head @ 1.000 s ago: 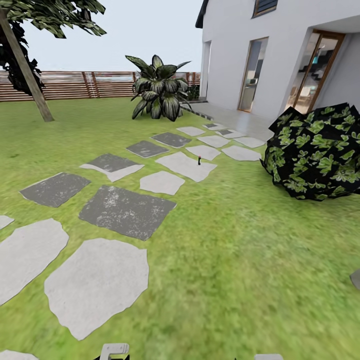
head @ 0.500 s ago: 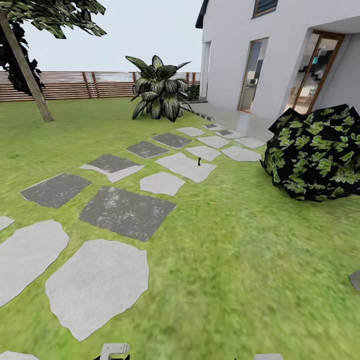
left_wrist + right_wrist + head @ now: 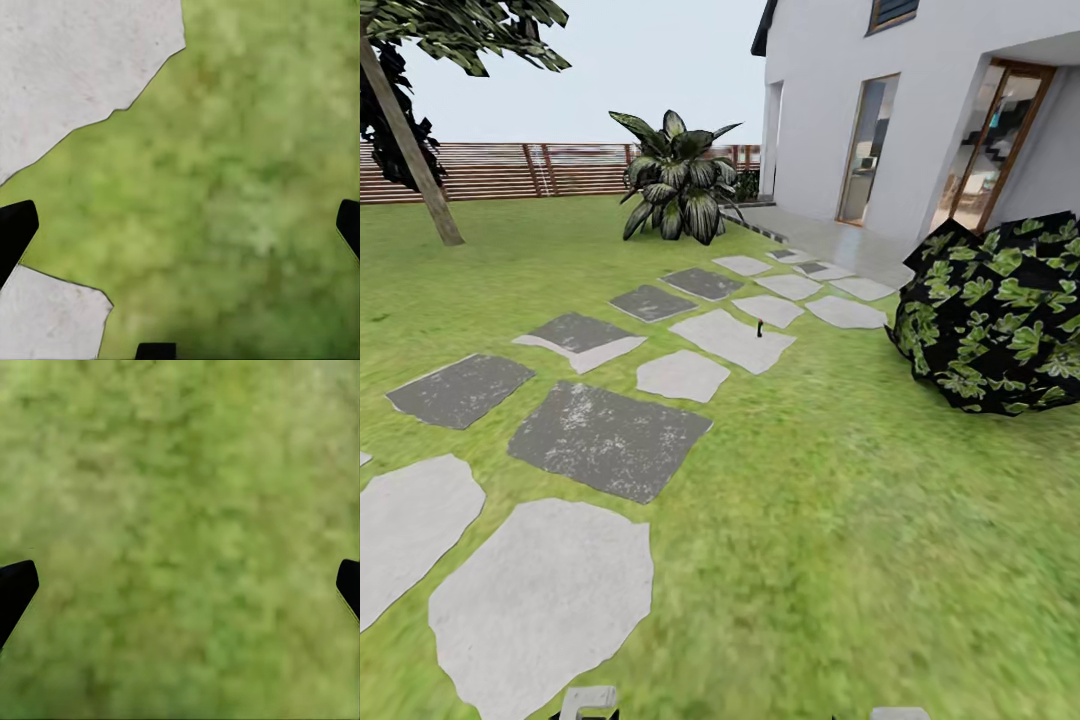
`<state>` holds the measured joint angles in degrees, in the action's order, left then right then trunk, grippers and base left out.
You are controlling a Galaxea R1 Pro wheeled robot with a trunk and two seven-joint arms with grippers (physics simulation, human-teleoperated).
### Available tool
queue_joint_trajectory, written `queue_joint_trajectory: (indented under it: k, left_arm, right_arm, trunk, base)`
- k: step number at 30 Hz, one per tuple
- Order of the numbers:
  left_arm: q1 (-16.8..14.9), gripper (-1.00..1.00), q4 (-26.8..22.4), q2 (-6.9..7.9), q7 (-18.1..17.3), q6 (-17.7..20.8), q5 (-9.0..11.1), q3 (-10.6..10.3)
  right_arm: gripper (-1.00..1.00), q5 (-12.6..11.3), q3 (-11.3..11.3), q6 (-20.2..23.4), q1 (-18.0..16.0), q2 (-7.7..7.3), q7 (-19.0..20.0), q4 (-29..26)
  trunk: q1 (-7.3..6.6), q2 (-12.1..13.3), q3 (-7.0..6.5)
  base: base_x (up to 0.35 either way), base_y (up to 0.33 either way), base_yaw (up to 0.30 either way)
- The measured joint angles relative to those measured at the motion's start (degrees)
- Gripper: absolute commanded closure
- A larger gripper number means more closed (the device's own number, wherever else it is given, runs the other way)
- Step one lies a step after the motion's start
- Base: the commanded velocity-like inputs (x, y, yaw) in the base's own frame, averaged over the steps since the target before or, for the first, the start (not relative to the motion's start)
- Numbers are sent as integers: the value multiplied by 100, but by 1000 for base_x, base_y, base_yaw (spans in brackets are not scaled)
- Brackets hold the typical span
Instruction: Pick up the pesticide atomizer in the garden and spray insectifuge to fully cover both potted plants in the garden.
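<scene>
My left gripper (image 3: 180,225) and right gripper (image 3: 180,581) hang over green lawn (image 3: 840,520), jaws spread wide, nothing between them; only black fingertips (image 3: 15,229) show at the picture edges; pale grey flagstones (image 3: 67,67) lie under the left one. Since a second ago my head view has slid: the stones and the dark leafy bush (image 3: 995,315) shifted. A tiny dark upright thing (image 3: 759,327), perhaps the pesticide atomizer, stands at a pale stone's edge; too small to tell.

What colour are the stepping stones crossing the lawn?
Mixed: pale grey stones and dark mottled grey ones, clearest in the head view.
</scene>
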<state>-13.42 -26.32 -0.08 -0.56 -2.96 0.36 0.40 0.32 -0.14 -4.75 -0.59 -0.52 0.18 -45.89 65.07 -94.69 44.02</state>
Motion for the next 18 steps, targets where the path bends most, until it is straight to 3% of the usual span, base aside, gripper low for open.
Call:
queue_joint_trajectory:
  k: [18]
  left_arm:
    - [0, -100, 0, 0, 0, -1, -3, 0]
  right_arm:
    - [-100, 0, -9, 0, 0, 8, -25, -89]
  trunk:
    - [0, 0, 0]
  base:
    - [348, 0, 0]
